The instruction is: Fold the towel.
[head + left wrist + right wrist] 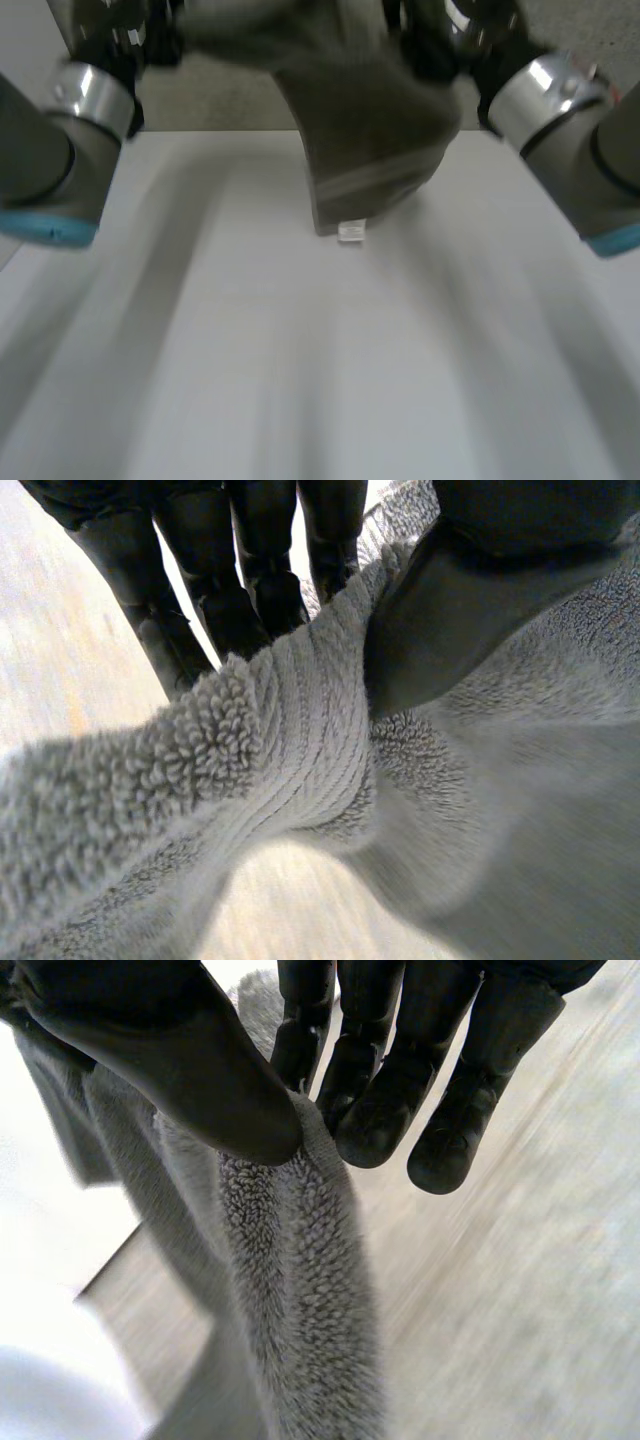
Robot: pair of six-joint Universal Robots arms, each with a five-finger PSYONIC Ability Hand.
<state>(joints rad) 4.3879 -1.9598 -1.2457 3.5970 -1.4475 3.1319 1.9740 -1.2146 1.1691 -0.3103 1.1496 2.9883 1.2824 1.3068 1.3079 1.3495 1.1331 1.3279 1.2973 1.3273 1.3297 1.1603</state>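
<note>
Both hands (480, 590) (160, 1050): towel (370, 130) betw. fingers (385, 1110), thumbs

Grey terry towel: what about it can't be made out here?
- Head view: the grey terry towel is blurred by motion and cut off at the top edge; its held edge is unreadable.
- Head view: its small white label's print is too small to read.
- Left wrist view: the towel pinched by the left hand hides whatever lies beneath.
- Right wrist view: below the right hand, the towel runs out of frame.
</note>
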